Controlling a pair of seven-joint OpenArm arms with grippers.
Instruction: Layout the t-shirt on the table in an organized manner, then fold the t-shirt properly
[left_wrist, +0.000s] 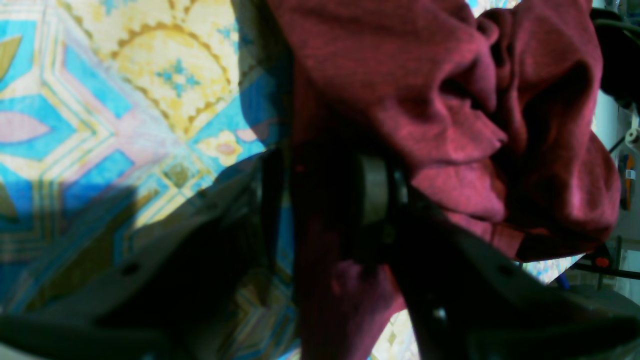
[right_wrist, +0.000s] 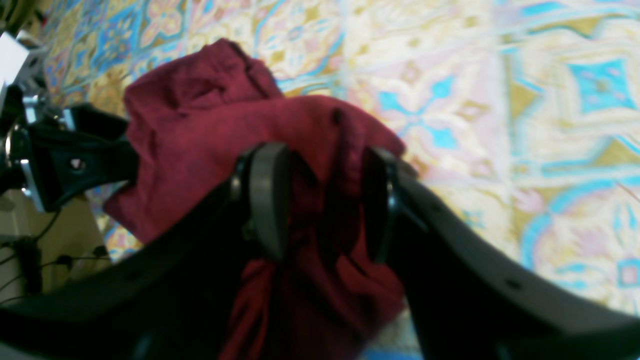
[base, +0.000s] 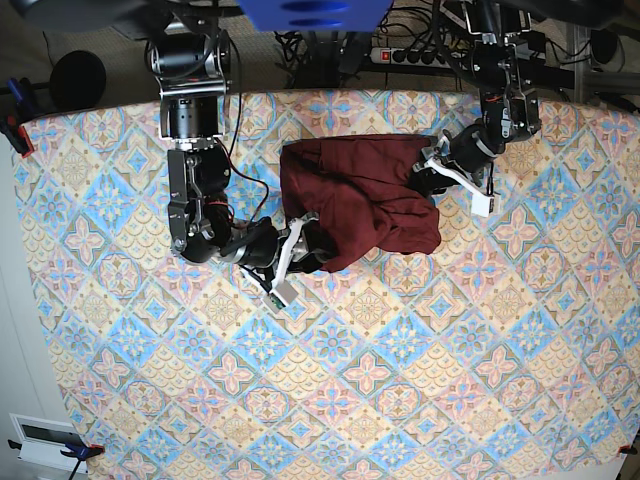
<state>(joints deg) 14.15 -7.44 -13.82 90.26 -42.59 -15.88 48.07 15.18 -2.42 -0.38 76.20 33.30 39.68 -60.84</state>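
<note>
Maroon knit: the t-shirt (base: 360, 205) lay bunched in a crumpled heap on the far middle of the table (base: 400, 380), not spread, with deep folds and no clear sleeve or hem showing.
Right gripper (right_wrist: 320, 200): jaws stood apart with a bundle of cloth between them; both pads (right_wrist: 267, 195) touched fabric, but I judged it not yet closed on a thick gather at the near-left edge of the heap.
Left gripper (left_wrist: 325, 195): cloth draped over and between the jaws in the wrist view; one pad (left_wrist: 375, 190) was visible against the fabric. It looked part open around the shirt at the heap's far-right edge, though the other jaw was dark and hard to read.
Stage: layout not yet achieved; folding not begun.
Risk 1: each grip seemed set to hold several layers, so pulling apart could stretch a twisted rope rather than a flat panel.
Risk 2: the right grip looked loose around a fat bunch; cloth could slip out under tension.
Risk 3: dragging the shirt could ruck the patterned covering beneath.
</note>
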